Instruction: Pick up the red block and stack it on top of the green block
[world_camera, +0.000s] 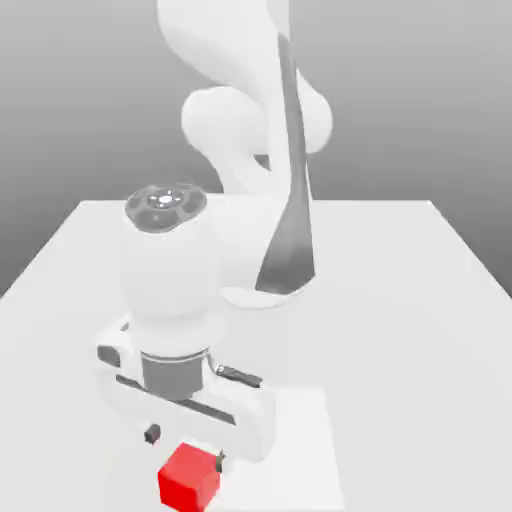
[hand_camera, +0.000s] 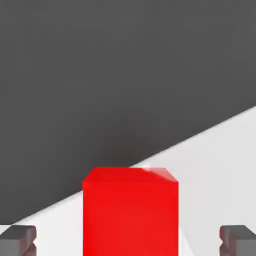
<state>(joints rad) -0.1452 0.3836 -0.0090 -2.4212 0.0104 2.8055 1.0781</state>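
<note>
1. The gripper (world_camera: 185, 448) stood with its jaws spread fully apart and held nothing. In the hand view, one fingertip (hand_camera: 19, 239) sat at the lower left corner of the frame and the other at the lower right corner, with clear gaps to the cube between them.
2. The red block (world_camera: 188, 475) lay between the open fingers, at the lower centre of the exterior view, resting on the white table (world_camera: 400, 300) near its front edge.
3. The step in hand appeared to be the approach for the grasp. To do it well, the fingers should descend until their pads flank the cube's side faces squarely, keep the cube centred between them, and close only then.
4. An off-centre closure would likely push or twist the cube.
5. The red block was a small, bright red cube with plain, smooth faces. In the hand view its top face showed a pale highlight near one corner.
</note>
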